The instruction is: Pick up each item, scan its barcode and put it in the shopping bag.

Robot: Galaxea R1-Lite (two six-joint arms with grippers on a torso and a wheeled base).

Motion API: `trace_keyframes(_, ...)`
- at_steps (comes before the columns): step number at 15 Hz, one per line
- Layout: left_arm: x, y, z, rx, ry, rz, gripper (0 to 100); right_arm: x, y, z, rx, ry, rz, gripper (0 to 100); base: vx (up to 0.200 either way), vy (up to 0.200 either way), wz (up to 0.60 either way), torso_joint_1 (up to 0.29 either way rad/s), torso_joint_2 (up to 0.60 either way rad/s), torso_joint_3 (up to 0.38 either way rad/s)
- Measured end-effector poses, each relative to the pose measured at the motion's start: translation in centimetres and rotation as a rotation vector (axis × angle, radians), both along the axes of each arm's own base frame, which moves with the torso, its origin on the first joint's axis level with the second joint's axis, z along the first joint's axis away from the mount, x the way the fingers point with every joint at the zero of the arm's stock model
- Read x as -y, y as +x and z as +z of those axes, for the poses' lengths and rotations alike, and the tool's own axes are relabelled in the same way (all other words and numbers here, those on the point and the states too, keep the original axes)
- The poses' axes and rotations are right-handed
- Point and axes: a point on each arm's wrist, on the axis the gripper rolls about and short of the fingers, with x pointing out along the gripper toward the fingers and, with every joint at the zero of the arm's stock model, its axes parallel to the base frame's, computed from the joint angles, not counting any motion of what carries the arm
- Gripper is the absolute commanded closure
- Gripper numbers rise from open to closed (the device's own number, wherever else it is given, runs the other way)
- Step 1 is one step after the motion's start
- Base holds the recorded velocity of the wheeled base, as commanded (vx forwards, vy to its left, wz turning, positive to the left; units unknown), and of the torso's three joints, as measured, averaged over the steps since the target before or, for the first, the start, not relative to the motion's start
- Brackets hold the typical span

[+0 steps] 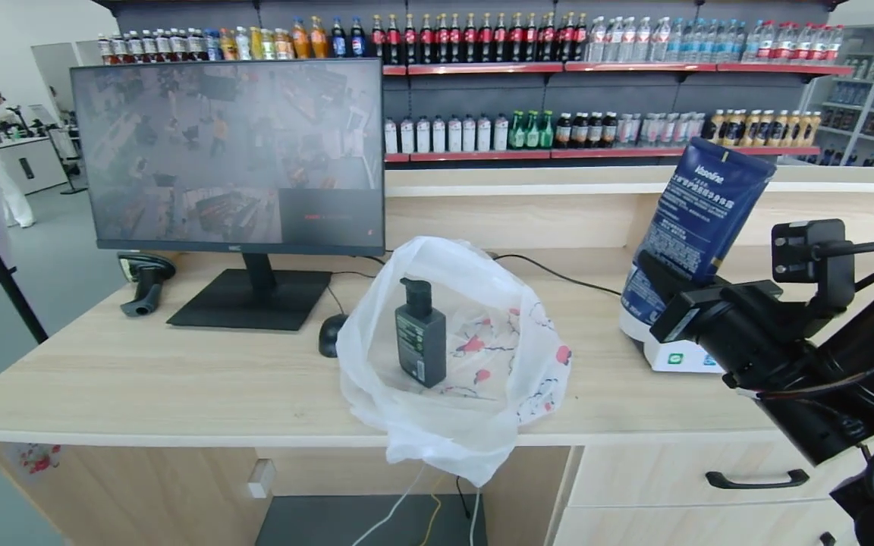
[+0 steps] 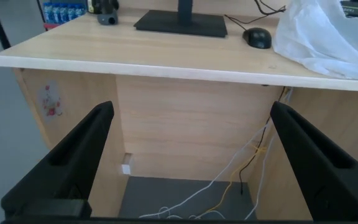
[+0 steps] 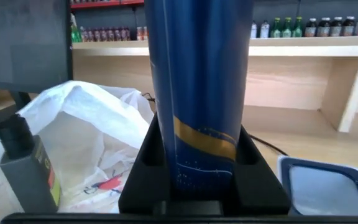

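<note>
My right gripper point(image 1: 671, 294) is shut on a blue squeeze tube point(image 1: 699, 220), held upright and tilted above the counter's right side, just over a white barcode scanner box point(image 1: 676, 355). The tube point(image 3: 197, 93) stands clamped between the gripper's point(image 3: 197, 165) black fingers. A white shopping bag point(image 1: 475, 364) sits open mid-counter with a dark pump bottle point(image 1: 420, 334) upright inside; the bottle point(image 3: 27, 168) and bag point(image 3: 98, 121) lie to the tube's side. My left gripper point(image 2: 191, 162) is open and holds nothing, low in front of the counter, below its front edge.
A monitor point(image 1: 228, 155) on a black stand, a handheld scanner point(image 1: 145, 284) and a mouse point(image 1: 329, 335) occupy the counter's left and back. Cables point(image 2: 247, 168) hang under the counter point(image 2: 166, 59). Drink shelves point(image 1: 596, 98) run behind.
</note>
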Motion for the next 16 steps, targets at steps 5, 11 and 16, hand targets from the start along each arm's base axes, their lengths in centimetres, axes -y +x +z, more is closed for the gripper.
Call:
trace_keyframes(5, 0.0, 0.0, 0.0, -0.001, 0.0, 0.001, 0, -0.3, 0.8, -0.4, -0.013, -0.006, 0.002, 100, 0.0, 0.0, 0.24, 0.005, 0.0, 0.0)
trace_keyframes(11, 0.0, 0.0, 0.0, 0.0, 0.0, 0.0, 0, -0.3, 3.0, -2.3, -0.067, -0.011, -0.028, 100, 0.0, 0.0, 0.0, 0.0, 0.0, 0.0)
trace_keyframes(16, 0.0, 0.0, 0.0, 0.0, 0.0, 0.0, 0, -1.2, 5.6, -4.4, -0.11, -0.022, -0.03, 100, 0.0, 0.0, 0.0, 0.0, 0.0, 0.0)
